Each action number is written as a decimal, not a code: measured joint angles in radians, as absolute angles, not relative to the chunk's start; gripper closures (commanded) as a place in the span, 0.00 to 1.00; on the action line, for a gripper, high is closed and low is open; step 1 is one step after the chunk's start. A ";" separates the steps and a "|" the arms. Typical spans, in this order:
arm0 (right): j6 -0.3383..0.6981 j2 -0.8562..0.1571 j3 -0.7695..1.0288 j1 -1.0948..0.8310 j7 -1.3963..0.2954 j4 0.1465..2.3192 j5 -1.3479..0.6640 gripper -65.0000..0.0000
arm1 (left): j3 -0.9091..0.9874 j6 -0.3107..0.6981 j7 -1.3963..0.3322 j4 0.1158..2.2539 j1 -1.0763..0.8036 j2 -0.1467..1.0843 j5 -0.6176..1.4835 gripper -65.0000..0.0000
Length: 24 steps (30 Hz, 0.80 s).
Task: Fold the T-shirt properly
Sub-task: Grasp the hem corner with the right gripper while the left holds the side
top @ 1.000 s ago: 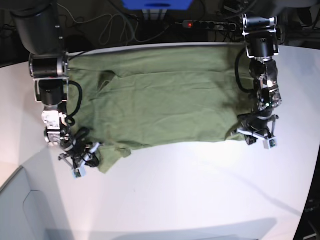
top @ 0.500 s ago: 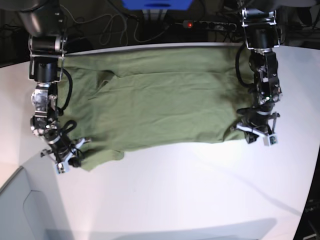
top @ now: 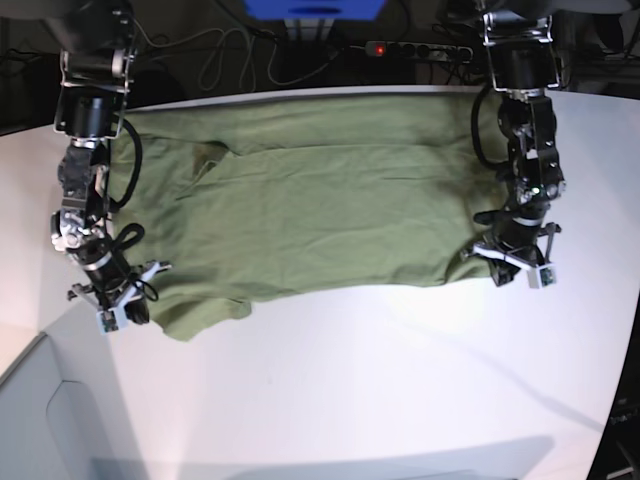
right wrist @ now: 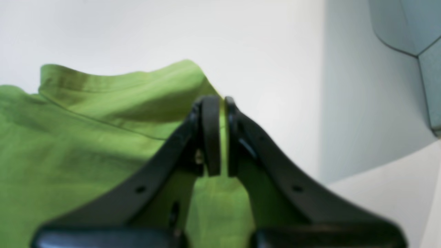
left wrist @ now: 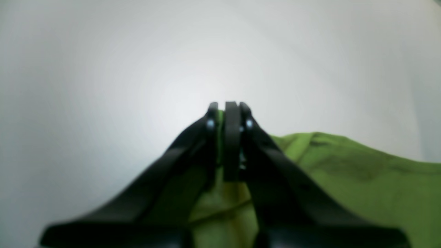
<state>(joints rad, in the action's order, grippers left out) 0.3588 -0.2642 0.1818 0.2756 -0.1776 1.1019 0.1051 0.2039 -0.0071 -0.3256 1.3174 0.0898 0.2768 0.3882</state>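
Note:
The sage-green T-shirt [top: 320,200] lies spread across the far half of the white table [top: 380,380]. In the base view my left gripper [top: 516,264] sits at the shirt's near right corner. In the left wrist view this gripper [left wrist: 229,113] is shut with green cloth [left wrist: 344,172] pinched between its fingers. My right gripper [top: 118,298] is at the shirt's near left corner. Seen from the right wrist, the gripper [right wrist: 217,103] is shut above the fabric's [right wrist: 86,137] hemmed edge. The pinched edge is slightly raised off the table.
A power strip [top: 420,47] with a red light, cables and a blue object [top: 315,8] lie beyond the table's far edge. A grey panel [top: 40,420] borders the near left corner. Bare white tabletop fills the near half.
My right gripper has moved left and slightly back in the base view, drawing the shirt's near left corner outward and flattening it. The left gripper has barely shifted.

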 measured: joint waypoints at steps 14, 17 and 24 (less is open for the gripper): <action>0.361 -0.219 0.109 0.485 -0.315 0.871 0.104 0.36 | 0.204 -0.007 -0.325 1.317 0.089 0.275 0.388 1.00; 0.361 -0.216 0.108 0.525 -0.281 0.802 0.104 0.36 | 0.204 -0.007 -0.325 1.318 0.089 0.274 0.389 1.00; 0.361 -0.216 0.108 0.540 -0.236 0.702 0.104 0.37 | 0.204 -0.007 -0.326 1.317 0.089 0.274 0.389 1.00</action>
